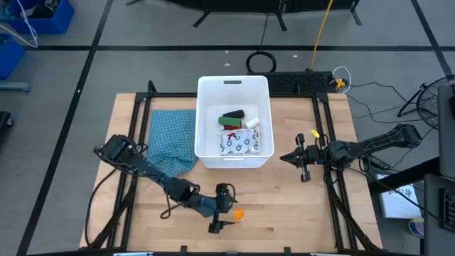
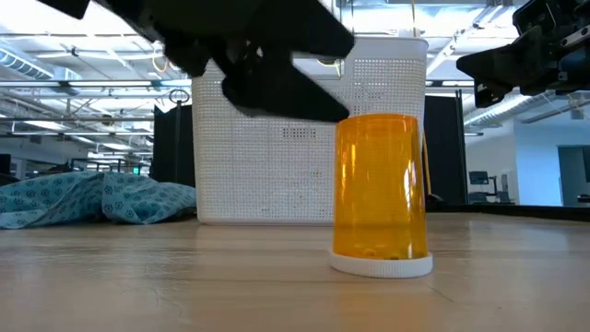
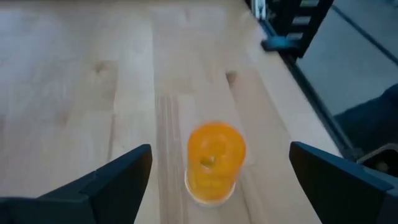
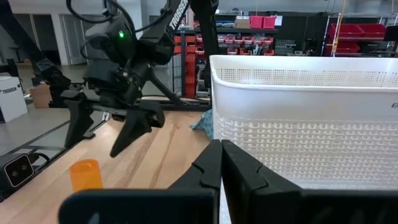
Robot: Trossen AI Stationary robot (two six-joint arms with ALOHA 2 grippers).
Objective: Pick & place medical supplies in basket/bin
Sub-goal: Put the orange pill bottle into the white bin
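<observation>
Two arms, left end effector point(image 1: 229, 213) spread wide above upright orange vial point(image 1: 239, 214), right end effector point(image 1: 301, 166) closed, beside the tub point(image 1: 206, 121).

Overhead looking straight down, low table-level camera close in front of the orange vial point(image 2: 382, 194) — shared with both wrist views.

A light wooden desk point(image 1: 284, 206) with a black frame stands on a grey floor point(image 1: 142, 28) marked with dark lines. Blue crates point(image 1: 35, 18) sit at the far left corner of the high view, and a yellow cable point(image 1: 321, 32) and black cables point(image 1: 260, 60) trail across the floor behind the desk. From desk height the room shows a high ceiling with white trusses point(image 2: 74, 88) and strip lighting. Shelves with red bins point(image 4: 249, 43) line the far wall.
</observation>
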